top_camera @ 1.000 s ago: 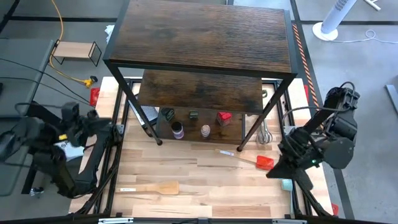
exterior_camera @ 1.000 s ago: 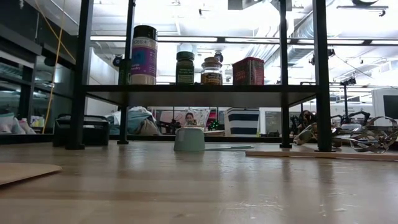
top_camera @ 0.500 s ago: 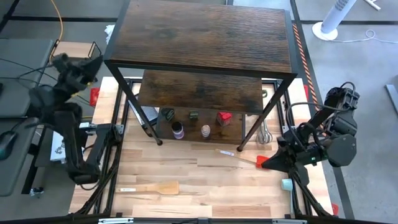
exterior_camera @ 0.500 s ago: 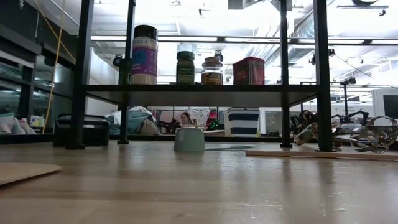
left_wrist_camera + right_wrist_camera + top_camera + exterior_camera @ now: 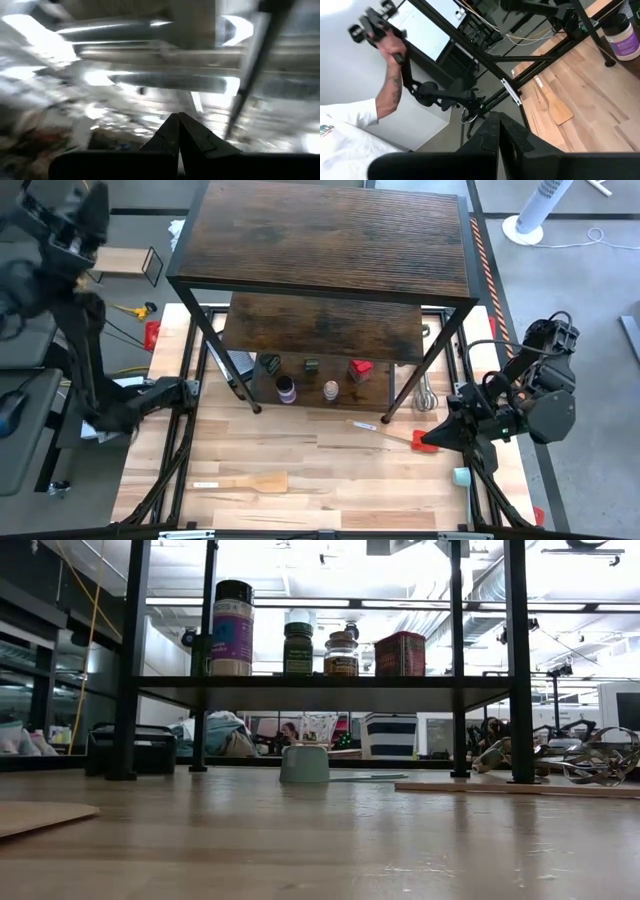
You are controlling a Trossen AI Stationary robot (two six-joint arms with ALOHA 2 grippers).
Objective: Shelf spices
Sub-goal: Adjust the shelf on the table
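Five spices (image 5: 318,376) are sitting on the shelf's (image 5: 330,240) lowest tier, mid-frame; both fingers are clenched empty, the right gripper (image 5: 432,442) still, high over the table, lower right: it should be staying put

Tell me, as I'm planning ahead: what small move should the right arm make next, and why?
Probably none: keep the right gripper still. Five spices already stand on the shelf, lowest board; a pale measuring cup sits on the table beside the right arm, whose gripper is shut and empty. The left gripper is moving fast, raised at far left.
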